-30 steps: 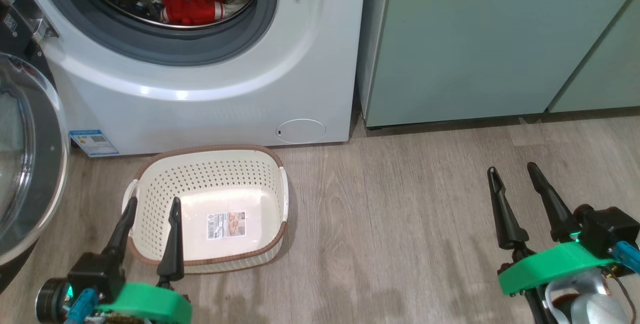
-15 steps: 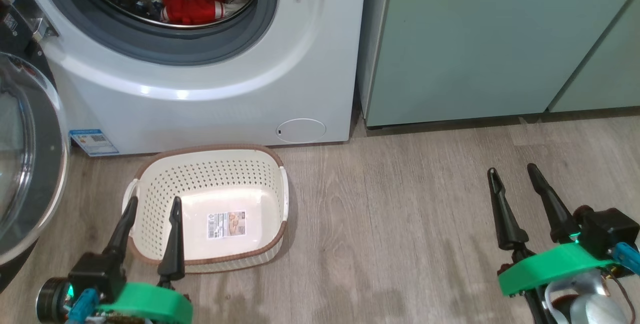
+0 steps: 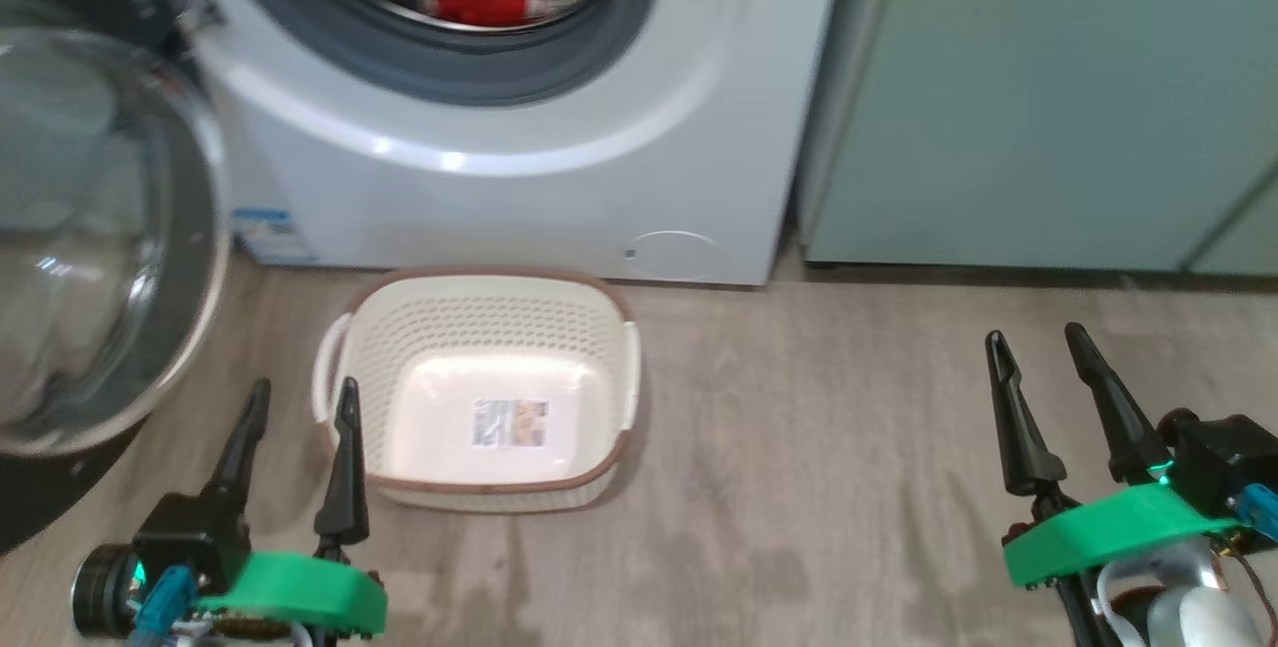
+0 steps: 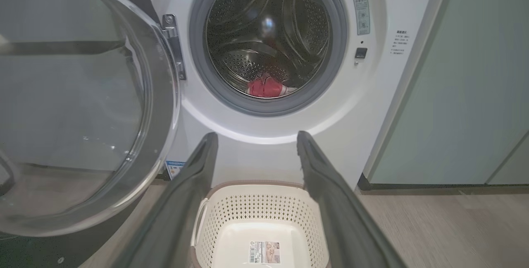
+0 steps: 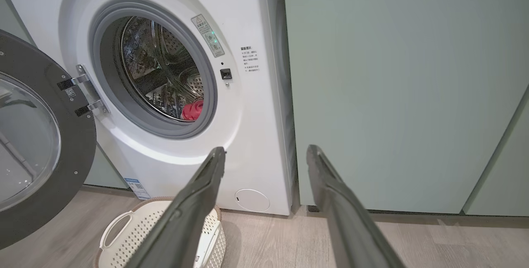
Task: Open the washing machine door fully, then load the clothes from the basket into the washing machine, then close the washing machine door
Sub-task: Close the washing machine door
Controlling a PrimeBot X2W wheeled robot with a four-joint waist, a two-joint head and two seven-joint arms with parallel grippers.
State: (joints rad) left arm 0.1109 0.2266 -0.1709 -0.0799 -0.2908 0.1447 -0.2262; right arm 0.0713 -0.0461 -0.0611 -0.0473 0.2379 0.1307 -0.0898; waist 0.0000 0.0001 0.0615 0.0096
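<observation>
Left jaws wide, empty, lower left, right jaws likewise lower right, basket [image 3: 479, 339] between, washing machine door [image 3: 90, 228] open upper left.

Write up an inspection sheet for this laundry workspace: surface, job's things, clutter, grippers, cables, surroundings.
Surface: grey wood-look floor.
Job's things: washing machine door swung open at left; red clothes lying in the drum of the washing machine; basket on the floor before it, holding just a paper label.
Clutter: nothing seen.
Grippers: left gripper open, empty, by the basket's near left corner; right gripper open, empty, above bare floor.
Cables: thin wires at the right wrist.
Surroundings: pale green cabinets right of the machine.
</observation>
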